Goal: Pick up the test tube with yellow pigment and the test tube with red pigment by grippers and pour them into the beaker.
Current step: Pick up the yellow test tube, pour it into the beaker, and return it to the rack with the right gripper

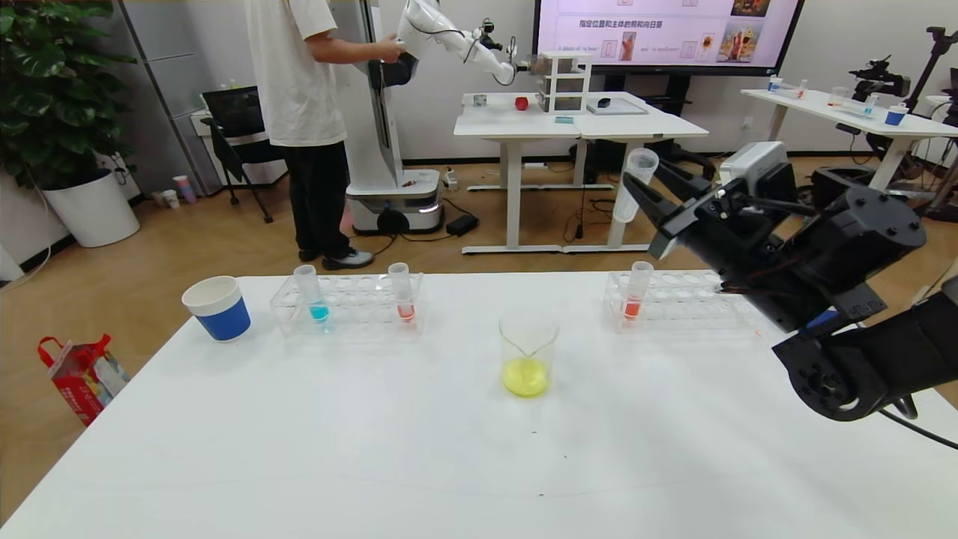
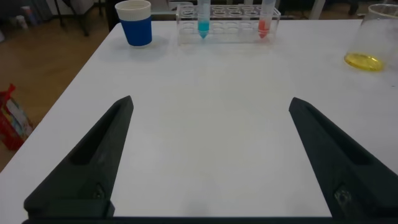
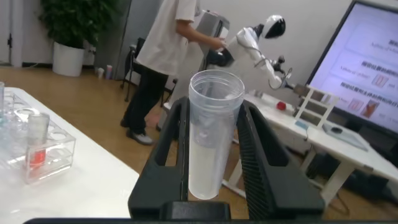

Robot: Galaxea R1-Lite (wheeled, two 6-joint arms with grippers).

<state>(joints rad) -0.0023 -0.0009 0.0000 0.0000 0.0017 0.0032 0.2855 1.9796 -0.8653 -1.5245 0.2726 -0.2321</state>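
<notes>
Emptied clear test tube [image 1: 636, 183] clamped upright in the raised right gripper [image 1: 650, 196]. Beaker [image 1: 528, 353] with yellow liquid stands below-left of it; red-pigment tube [image 1: 636, 290] racked beneath.

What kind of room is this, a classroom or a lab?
Most likely a robotics lab. A second white robot stands by a person, white desks carry test items, and clear racks of coloured tubes sit on the near table.

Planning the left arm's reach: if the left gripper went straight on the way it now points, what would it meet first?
The left gripper is open over bare table. Straight ahead stands the tube rack, probably first; depth is unclear.
</notes>
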